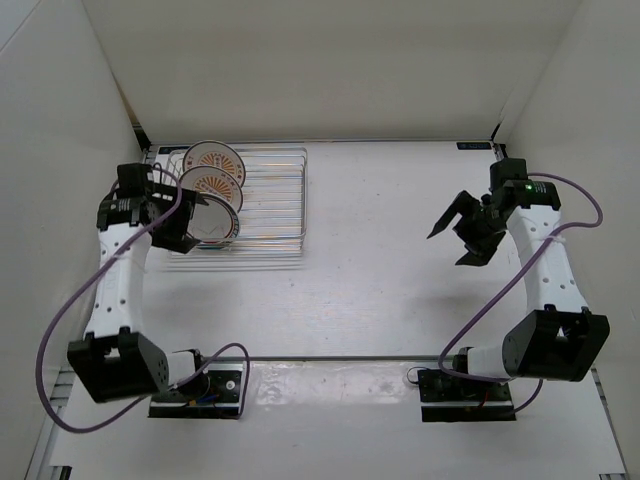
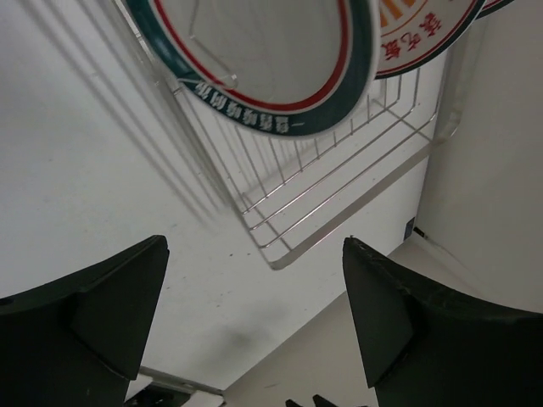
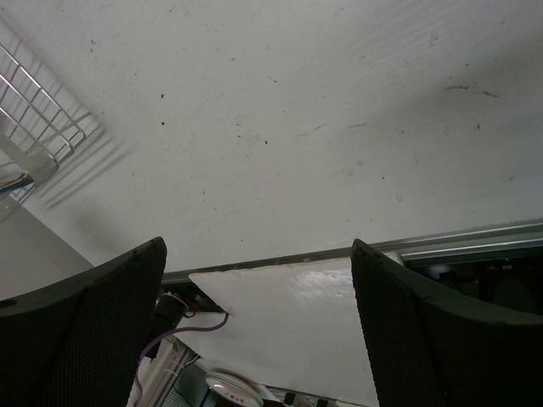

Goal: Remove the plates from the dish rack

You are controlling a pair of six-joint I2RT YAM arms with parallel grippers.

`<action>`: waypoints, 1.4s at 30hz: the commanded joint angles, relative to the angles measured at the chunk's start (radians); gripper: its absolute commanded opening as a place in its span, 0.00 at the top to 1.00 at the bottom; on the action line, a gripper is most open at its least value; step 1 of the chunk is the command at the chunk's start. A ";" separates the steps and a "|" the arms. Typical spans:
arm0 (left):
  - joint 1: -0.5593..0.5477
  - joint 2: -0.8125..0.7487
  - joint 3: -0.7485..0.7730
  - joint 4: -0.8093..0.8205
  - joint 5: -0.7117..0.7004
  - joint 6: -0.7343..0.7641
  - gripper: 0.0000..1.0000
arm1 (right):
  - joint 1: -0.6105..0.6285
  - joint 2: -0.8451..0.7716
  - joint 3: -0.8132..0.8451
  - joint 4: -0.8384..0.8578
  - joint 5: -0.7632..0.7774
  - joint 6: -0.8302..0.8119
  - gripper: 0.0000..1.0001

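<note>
Silver wire, thin and parallel-barred, makes up the rectangular dish rack (image 1: 272, 195) at the far left of the white table (image 1: 400, 290). The three small round plates stand on edge in its left end: two white ones with an orange sunburst pattern (image 1: 213, 161) toward the back, and a white one with a dark green rim and red ring (image 1: 214, 222) nearest the arms. The left gripper (image 1: 174, 228) hangs just beside that green-rimmed plate with its jaws wide apart and nothing between them; its wrist view looks down at the plate's face and lettered rim. The right gripper (image 1: 456, 240) is also spread wide and empty, over bare table well apart from the rack. The plates look rigid, light and glossy (ceramic or melamine, I cannot tell which), so probably slippery under the pads and liable to chip if knocked against the wire. The free edge of the rim, clear of the dividers, seems the sensible hold, pinched across the thickness and lifted out of its slot.
</note>
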 commanded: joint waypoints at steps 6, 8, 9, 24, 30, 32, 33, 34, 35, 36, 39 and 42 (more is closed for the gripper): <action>0.059 0.173 0.135 0.128 0.032 -0.006 0.01 | 0.005 -0.022 0.031 0.024 -0.013 -0.039 0.10; 0.067 0.227 0.157 0.137 0.030 -0.016 0.01 | 0.005 -0.025 0.033 0.024 -0.011 -0.046 0.10; 0.075 0.241 0.172 0.142 0.039 -0.020 0.01 | 0.005 -0.025 0.036 0.029 -0.010 -0.047 0.10; 0.153 0.471 0.247 0.162 0.202 -0.039 0.11 | 0.004 0.025 0.062 0.072 -0.094 -0.087 0.10; 0.179 0.500 0.261 0.142 0.240 -0.014 0.36 | -0.002 0.038 0.049 0.089 -0.111 -0.075 0.10; 0.185 0.500 0.272 0.143 0.245 -0.002 0.47 | -0.002 0.047 0.049 0.095 -0.119 -0.072 0.10; 0.185 0.500 0.275 0.143 0.245 0.003 0.51 | -0.002 0.050 0.051 0.098 -0.123 -0.070 0.10; 0.187 0.500 0.280 0.142 0.248 0.004 0.54 | -0.001 0.051 0.051 0.101 -0.125 -0.069 0.10; 0.191 0.494 0.284 0.148 0.254 0.004 0.58 | -0.002 0.056 0.053 0.102 -0.129 -0.072 0.10; 0.190 0.491 0.283 0.148 0.254 0.004 0.62 | -0.001 0.065 0.056 0.099 -0.137 -0.073 0.10; 0.190 0.476 0.283 0.142 0.260 0.001 0.69 | -0.002 0.079 0.060 0.104 -0.149 -0.078 0.10; 0.190 0.459 0.278 0.116 0.269 0.001 0.79 | -0.001 0.084 0.065 0.104 -0.154 -0.081 0.10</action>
